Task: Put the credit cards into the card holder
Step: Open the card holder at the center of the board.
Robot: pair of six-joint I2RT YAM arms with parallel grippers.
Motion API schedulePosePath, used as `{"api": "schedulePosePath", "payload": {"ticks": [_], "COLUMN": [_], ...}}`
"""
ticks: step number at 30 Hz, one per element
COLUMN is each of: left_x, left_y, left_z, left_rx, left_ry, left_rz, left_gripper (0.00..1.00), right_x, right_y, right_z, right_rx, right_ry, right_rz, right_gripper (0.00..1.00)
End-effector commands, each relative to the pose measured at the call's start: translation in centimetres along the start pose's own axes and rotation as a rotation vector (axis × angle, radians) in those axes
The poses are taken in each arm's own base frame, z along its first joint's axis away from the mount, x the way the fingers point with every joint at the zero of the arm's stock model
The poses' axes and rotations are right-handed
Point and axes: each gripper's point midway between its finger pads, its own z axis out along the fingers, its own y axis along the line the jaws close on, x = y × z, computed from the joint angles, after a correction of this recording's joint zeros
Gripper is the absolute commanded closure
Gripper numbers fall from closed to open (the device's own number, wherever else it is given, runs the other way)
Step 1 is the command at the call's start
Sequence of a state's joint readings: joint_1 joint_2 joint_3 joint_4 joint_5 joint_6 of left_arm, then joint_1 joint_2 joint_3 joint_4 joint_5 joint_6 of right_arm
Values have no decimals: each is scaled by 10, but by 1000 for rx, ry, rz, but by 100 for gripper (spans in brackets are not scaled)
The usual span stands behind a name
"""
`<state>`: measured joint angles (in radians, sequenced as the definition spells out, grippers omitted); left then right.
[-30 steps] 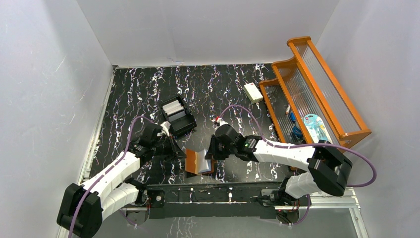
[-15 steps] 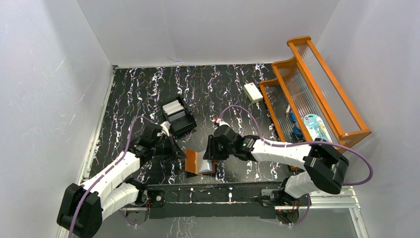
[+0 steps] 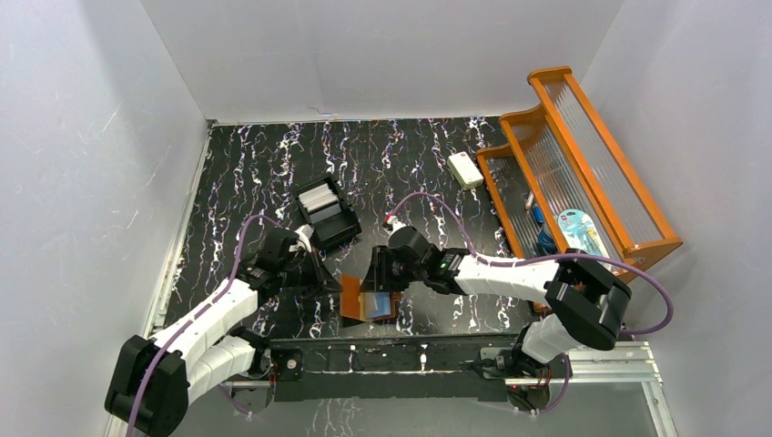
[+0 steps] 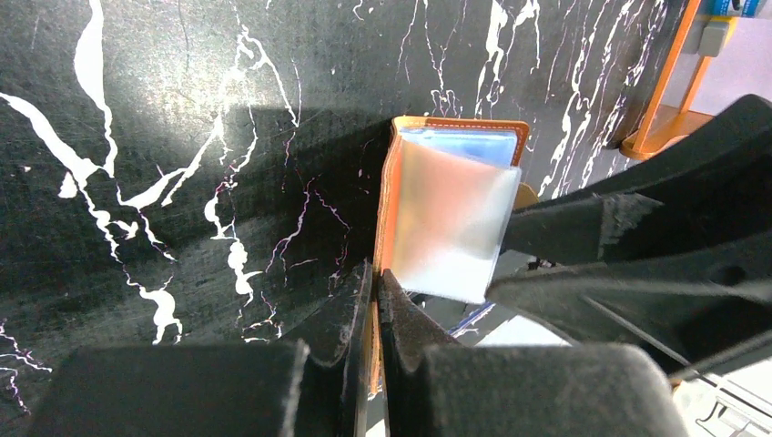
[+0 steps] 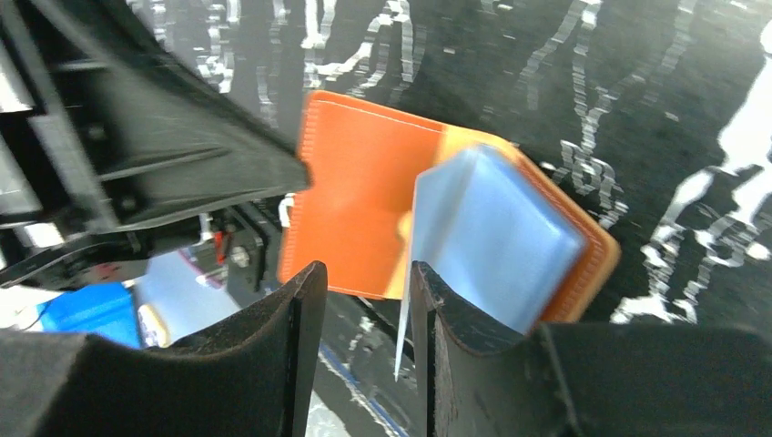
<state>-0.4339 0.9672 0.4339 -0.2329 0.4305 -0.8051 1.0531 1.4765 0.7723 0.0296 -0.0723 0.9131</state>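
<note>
The left gripper (image 4: 375, 273), reaching toward 2 o'clock, pinches the edge of the card holder (image 4: 451, 214); the right gripper (image 5: 367, 271), reaching toward 9 o'clock, hangs parted above it

The right arm (image 3: 496, 270) has swung toward the left side of the table (image 3: 264, 164). Before, the right gripper (image 3: 375, 278) sat over the right part of the card holder (image 3: 353, 299). Now it hangs farther left over it. Its fingers have spread wider apart. The arm's big elbow (image 3: 583, 308) and the purple cable (image 3: 428, 198) have slid left too.
</note>
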Motion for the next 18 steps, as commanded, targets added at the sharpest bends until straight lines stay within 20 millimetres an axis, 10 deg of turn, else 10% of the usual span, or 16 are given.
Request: {"api": "schedulePosePath", "payload": {"ticks": [1, 13, 18], "left_x": [3, 6, 7], "left_y": [0, -6, 4], "left_z": [1, 4, 7], "left_rx": [6, 58, 11], "left_ry": [14, 22, 25], "left_rz": [-9, -39, -32], "left_gripper": [97, 92, 98], "right_x": [-18, 2, -14], "right_y": [54, 45, 3], "right_z": [-7, 13, -22], "right_rx": [-243, -320, 2], "right_ry": [-46, -4, -73], "right_rz": [-39, 21, -17], "right_gripper": [53, 70, 48]}}
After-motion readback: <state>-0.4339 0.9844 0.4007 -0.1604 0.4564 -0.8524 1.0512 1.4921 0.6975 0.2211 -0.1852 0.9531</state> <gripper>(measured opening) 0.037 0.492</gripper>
